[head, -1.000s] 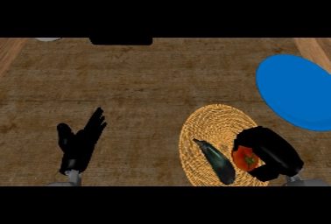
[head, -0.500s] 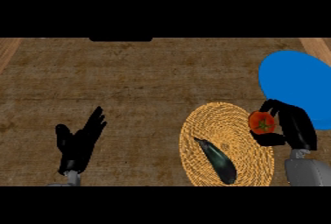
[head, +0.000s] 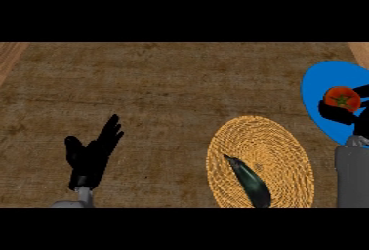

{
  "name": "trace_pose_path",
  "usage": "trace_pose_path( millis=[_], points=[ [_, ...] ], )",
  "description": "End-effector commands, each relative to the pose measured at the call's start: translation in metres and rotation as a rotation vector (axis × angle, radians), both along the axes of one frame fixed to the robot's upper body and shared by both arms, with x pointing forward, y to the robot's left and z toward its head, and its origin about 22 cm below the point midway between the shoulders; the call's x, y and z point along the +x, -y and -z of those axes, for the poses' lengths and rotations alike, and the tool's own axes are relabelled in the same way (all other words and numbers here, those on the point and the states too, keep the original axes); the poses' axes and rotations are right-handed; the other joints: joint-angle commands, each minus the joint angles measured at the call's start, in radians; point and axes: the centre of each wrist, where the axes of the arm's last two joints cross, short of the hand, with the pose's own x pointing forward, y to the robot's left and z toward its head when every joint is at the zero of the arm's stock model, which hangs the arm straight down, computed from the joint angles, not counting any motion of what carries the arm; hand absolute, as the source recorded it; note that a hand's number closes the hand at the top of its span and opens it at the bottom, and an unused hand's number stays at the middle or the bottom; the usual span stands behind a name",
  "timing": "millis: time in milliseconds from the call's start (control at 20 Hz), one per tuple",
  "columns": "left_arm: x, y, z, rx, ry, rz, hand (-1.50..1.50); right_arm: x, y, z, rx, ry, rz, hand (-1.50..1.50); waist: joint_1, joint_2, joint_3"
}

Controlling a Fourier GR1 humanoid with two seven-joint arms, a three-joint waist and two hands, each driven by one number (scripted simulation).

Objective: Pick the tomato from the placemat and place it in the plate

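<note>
Our right robot hand (head: 336,115) shows at the right edge of the head view, its dark fingers curled round the tomato (head: 341,98). We see the tomato's red top and small green stalk facing up, just above the black of the hand, which hides the lower part of the fruit. Hand and tomato both lie over the blue plate (head: 315,87), which is cut off by the right edge. We cannot tell whether the tomato touches the plate's surface or is held above it. The grey right forearm (head: 352,177) comes up from the lower right corner, beside the right rim of the placemat.

The round, woven, straw-coloured placemat (head: 277,142) lies on the brown tabletop (head: 151,88), just below and to the left of the plate. We cannot make out whether their edges meet. The tomato is off the mat. On the mat's lower left part lies a dark eggplant (head: 248,182), set at a slant with its narrow stalk end toward the upper left and its thicker end toward the lower right, near the mat's bottom edge.

Our left robot hand (head: 90,157) rests at the lower left, well apart from the mat and the plate. Its fingers are straight and point up and a little to the right, with the thumb off to the left. It holds nothing and touches none of the things on the tabletop.
</note>
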Motion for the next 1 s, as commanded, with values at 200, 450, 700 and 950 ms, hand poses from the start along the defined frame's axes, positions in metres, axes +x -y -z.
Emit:
trace_pose_path(
  millis=[200,450,700,950],
  points=[
    [0.004,0.012,-0.001,-0.002,-0.004,0.062,0.0,0.025,0.021,-0.043,0.101,0.287,0.537,1.5,0.071,0.021,0.002],
    [0.014,0.016,-0.007,0.005,-0.003,0.084,0.0,0.038,0.027,-0.055,0.054,0.397,0.731,1.5,0.078,0.017,0.003],
    [0.013,0.013,-0.004,0.011,-0.019,0.085,0.0,0.041,0.041,-0.048,-0.029,0.347,0.896,1.5,0.071,0.009,0.005],
    [0.01,0.014,-0.002,0.003,-0.018,0.063,0.0,0.036,0.054,-0.038,-0.136,0.319,1.032,1.5,0.051,-0.004,0.008]
  ],
)
